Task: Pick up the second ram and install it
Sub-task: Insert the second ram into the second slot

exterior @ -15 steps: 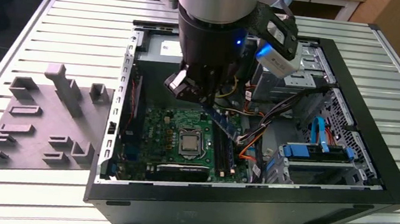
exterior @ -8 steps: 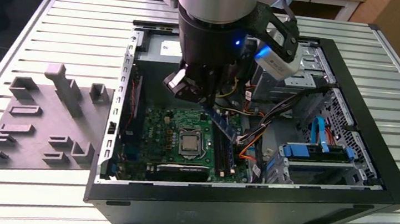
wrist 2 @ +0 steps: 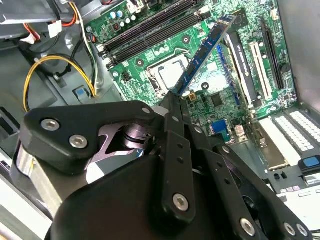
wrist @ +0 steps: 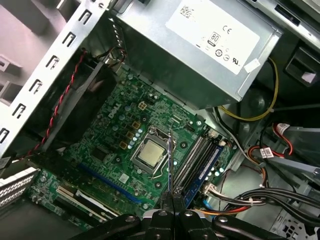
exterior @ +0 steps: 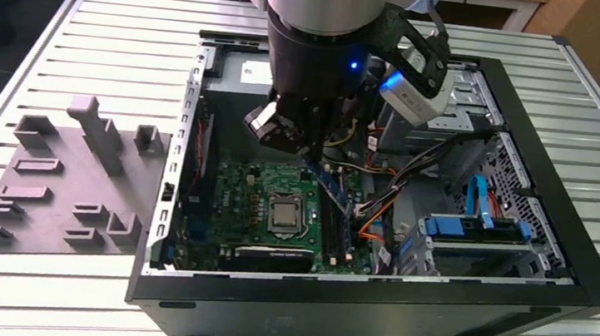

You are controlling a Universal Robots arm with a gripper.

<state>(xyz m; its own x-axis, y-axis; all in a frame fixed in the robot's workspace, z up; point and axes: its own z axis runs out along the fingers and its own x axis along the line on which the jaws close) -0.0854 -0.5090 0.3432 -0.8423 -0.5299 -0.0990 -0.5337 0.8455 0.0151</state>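
Observation:
My gripper point(wrist 2: 176, 98) is shut on the second ram point(wrist 2: 204, 54), a long narrow blue board with dark chips. I hold it by one end, and it hangs over the green motherboard point(wrist 2: 150, 57) close to the silver processor socket point(wrist: 150, 153). In the first wrist view the second ram point(wrist: 170, 160) is edge-on, a thin line rising from the gripper point(wrist: 170, 199), beside the long black memory slots point(wrist: 194, 159). Another blue stick point(wrist: 207, 165) sits in one of those slots. In the exterior view the second ram point(exterior: 331, 190) slants down below the gripper point(exterior: 304, 153), inside the open computer case point(exterior: 375, 305).
A grey power supply box point(wrist: 200, 55) and bundled cables point(wrist: 250, 117) crowd one side of the motherboard. Blue drive caddies point(exterior: 472, 230) sit at the exterior view's right. A grey fixture tray point(exterior: 53, 184) lies outside the case at the exterior view's left, on the slatted table point(exterior: 124, 32).

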